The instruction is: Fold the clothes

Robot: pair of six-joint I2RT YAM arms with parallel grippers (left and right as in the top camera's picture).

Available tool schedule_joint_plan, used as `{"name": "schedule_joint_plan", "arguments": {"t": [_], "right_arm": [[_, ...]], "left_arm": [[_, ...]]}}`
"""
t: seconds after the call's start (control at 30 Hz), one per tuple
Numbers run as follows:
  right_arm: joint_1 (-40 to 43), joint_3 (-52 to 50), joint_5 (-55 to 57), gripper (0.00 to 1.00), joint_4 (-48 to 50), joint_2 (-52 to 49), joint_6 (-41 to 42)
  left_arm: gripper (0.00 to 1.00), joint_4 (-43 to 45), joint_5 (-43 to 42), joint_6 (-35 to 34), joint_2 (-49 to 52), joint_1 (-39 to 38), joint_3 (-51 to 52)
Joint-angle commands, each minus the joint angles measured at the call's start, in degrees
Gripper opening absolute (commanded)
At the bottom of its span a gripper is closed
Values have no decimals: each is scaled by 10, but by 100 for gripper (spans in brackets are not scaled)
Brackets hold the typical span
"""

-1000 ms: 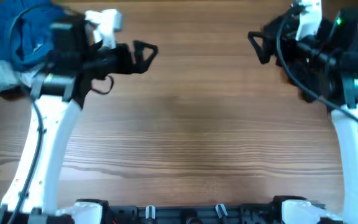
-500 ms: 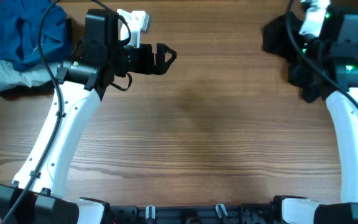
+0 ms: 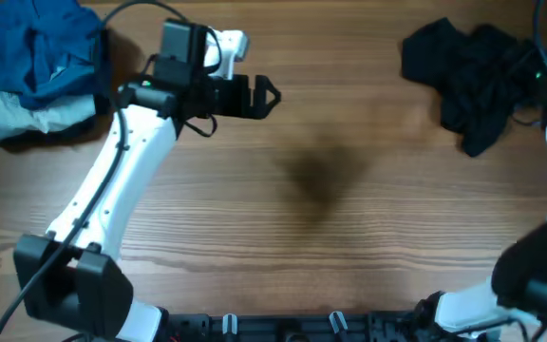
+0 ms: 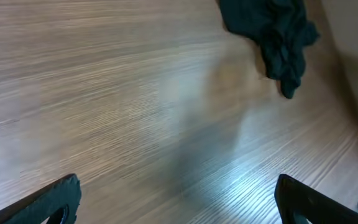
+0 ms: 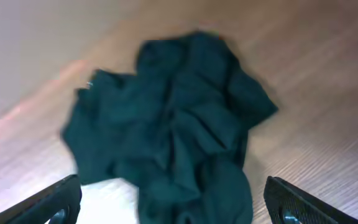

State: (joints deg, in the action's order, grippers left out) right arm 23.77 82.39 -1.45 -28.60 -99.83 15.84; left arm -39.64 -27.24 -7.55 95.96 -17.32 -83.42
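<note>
Far left, we have the bright blue garment [image 3: 36, 43] heaped on a pale one [image 3: 12, 116], and neither is ours to fold. Next along, the left gripper [image 3: 270, 95] hangs over the bare table [image 3: 349, 237], fingers spread wide with nothing between them, well apart from the job. Over at the far right lies the black garment [image 3: 468, 66], crumpled in a heap, not 1 fold made yet. The right gripper [image 5: 176, 202] hovers near it, its 2 fingers wide apart and empty, the heap framed between them in the wrist view. Here's the danger as we judge it: a pinch into that heap could catch several layers at once and lift a wad that won't spread flat. The heap also sits close to the table edge, so a dragging finger could shove it off. And if both arms reach in there, they could collide.
</note>
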Motion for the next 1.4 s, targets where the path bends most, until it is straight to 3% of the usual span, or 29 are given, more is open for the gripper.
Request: {"name": "schedule_joint_plan", "arguments": {"t": [0.0,0.23,0.4,0.47,0.5,0.6,0.8,0.97,1.13,1.37], "right_arm": [[14,6,-12,96,23,-46,7],[37,6,-50,94,89,-144,6],[40,6,-99,75,155,-204,-23],[40,6,-98,59,170,-212,-24],[40,6,-99,39,176,-212,-24],[40,7,-99,4,191,-210,-23],[40,12,-174,4,191,-185,-23],[21,68,-269,4,141,-52,-24],[-33,139,-267,4,71,85,-41],[-137,178,-215,4,69,213,-23]], "left_arm": [[100,17,14,11,5,-21,-10],[100,17,44,11,5,-38,-10],[100,17,44,11,5,-38,-10],[100,17,44,11,5,-38,-10],[100,17,44,11,5,-38,-10],[100,17,44,11,6,-38,-10],[99,17,47,11,6,-38,-10],[98,35,53,11,6,-38,-10],[100,58,53,12,6,-37,-10],[100,43,37,12,-31,-38,-10]]}}
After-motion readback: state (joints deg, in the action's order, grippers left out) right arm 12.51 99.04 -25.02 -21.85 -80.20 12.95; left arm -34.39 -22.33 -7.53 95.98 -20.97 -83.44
